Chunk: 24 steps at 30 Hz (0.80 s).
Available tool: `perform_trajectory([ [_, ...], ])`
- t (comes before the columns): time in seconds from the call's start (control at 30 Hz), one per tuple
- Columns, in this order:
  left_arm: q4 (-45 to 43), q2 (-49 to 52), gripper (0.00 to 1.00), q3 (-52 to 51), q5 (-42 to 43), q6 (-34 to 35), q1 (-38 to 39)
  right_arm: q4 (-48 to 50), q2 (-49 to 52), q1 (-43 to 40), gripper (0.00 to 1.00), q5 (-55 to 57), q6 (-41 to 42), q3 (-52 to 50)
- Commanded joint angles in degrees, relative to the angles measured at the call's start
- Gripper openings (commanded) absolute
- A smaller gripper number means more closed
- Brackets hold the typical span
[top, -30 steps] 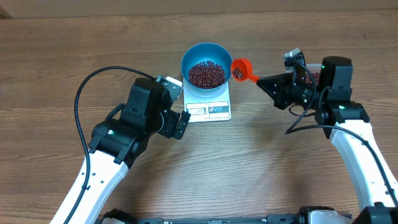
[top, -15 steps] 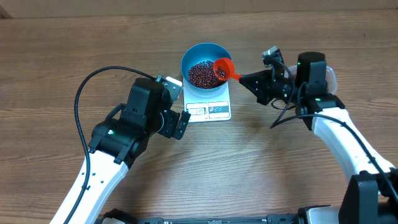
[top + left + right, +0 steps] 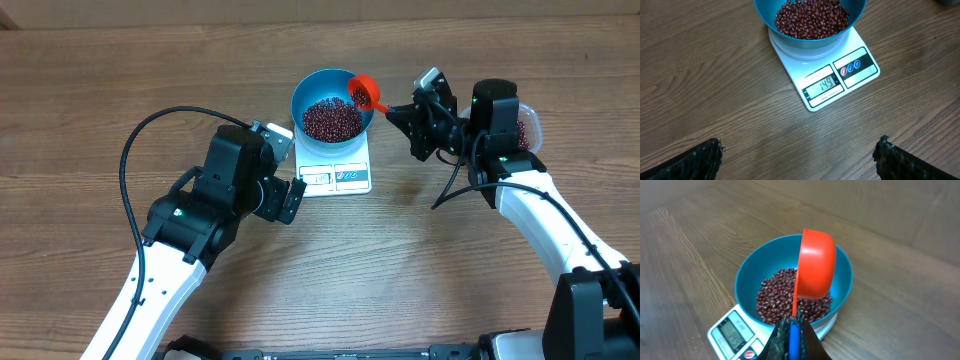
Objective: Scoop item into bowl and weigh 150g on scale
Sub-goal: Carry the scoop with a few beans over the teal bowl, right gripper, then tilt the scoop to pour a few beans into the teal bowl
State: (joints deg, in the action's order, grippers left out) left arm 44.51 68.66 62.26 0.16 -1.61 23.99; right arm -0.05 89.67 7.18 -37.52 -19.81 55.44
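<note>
The blue bowl (image 3: 331, 105) stands on the white scale (image 3: 338, 178) and holds a pile of dark red beans (image 3: 331, 119). My right gripper (image 3: 408, 112) is shut on the handle of an orange scoop (image 3: 364, 92), which is turned on its side over the bowl's right rim. In the right wrist view the scoop (image 3: 816, 265) hangs above the beans (image 3: 780, 292), with the gripper (image 3: 794, 330) clamped on its handle. My left gripper (image 3: 288, 178) stands open just left of the scale. In the left wrist view its fingers (image 3: 705, 160) stand far apart with nothing between them, and the scale (image 3: 840, 80) reads 149.
A clear tub (image 3: 525, 125) with more beans sits behind my right arm at the right. A black cable (image 3: 140, 150) loops over the table left of my left arm.
My right gripper carried the scoop left, from beside the bowl to over its right rim, and tipped it onto its side. The left arm has not moved.
</note>
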Motion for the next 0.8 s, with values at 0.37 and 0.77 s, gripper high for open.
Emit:
perform_trajectory([
  [0.37, -0.2, 0.3, 1.0, -0.2, -0.4, 0.5, 0.0, 2.3, 0.2, 0.2, 0.04, 0.6, -6.6, 0.9],
  [0.77, -0.2, 0.3, 0.99, -0.2, -0.4, 0.5, 0.0, 1.9, 0.2, 0.2, 0.04, 0.4, 13.6, 0.9],
])
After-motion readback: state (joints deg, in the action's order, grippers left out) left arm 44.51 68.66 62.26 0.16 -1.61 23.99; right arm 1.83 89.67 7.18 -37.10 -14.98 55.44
